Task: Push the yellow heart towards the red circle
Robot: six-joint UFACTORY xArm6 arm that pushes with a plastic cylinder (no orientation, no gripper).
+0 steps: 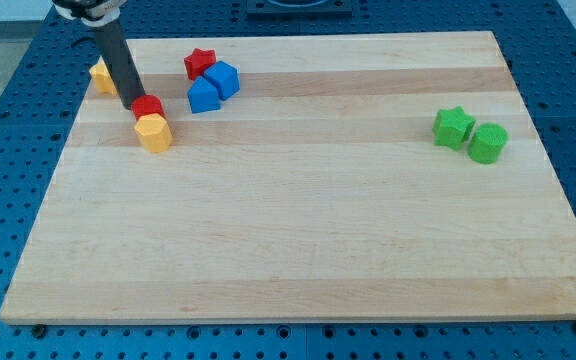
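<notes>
Upper left of frame: yellow heart (154, 132) sits up-left of red circle (148, 106), not touching it. My tip (132, 105) sits just left of the circle, below-right of the heart. No jaws on this rod, nothing held. Heart is still short of the circle; more pushing to do.

Yellow heart (154, 132) short of red circle (148, 105), board's upper left.

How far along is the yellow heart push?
Not done yet: the yellow heart sits short of the red circle, up-left of it in the view. In hand: my tip rests at the red circle's left edge, below-right of the heart. Left: getting behind the heart and pushing it down-right to the red circle.
</notes>
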